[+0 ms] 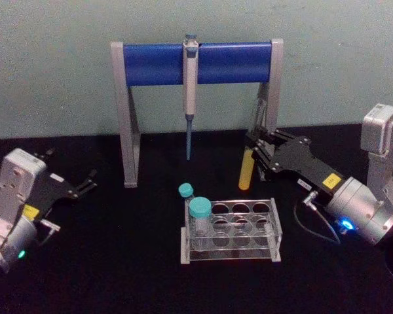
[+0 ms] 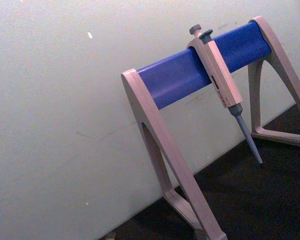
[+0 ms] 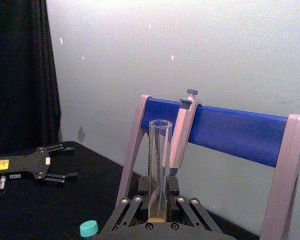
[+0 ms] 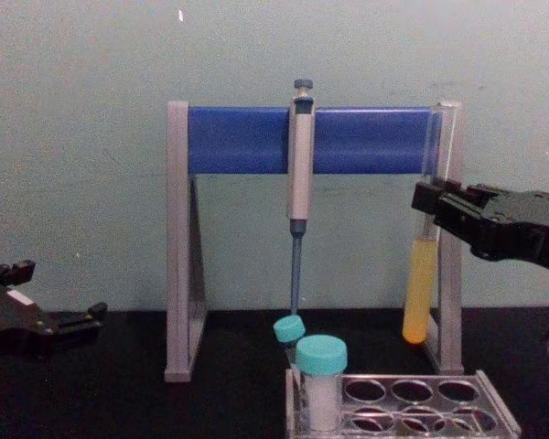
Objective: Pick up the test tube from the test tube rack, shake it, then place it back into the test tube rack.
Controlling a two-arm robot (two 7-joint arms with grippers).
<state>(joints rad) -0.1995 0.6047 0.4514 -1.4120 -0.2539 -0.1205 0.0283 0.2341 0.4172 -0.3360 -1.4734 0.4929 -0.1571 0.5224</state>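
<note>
1. Nearest the robot, the test tube rack stands on the black table. A teal-capped vial sits in its front-left hole and a second vial stands just behind it. The other holes appear empty.
2. At the left, the left gripper is parked low over the table, well apart from the rack, with its fingers spread and nothing between them.
3. Beyond the rack's far right corner, the right gripper pinches the test tube at mid-height. The tube is close to upright, mouth up, its yellow liquid below the fingers and its base clear of the rack.
4. Farthest back, the pipette stand carries the pipette. The tube hangs just before the stand's right leg.
5. Step in hand, as judged: pick-up is complete and the shake is due or under way.
6. Next move, as judged:
   - Keep shakes short and the mouth upward, since the tube is uncapped.
   - Stay clear of the stand leg.
   - Carry the tube over an empty hole, align it vertically, lower it, then release.
</note>
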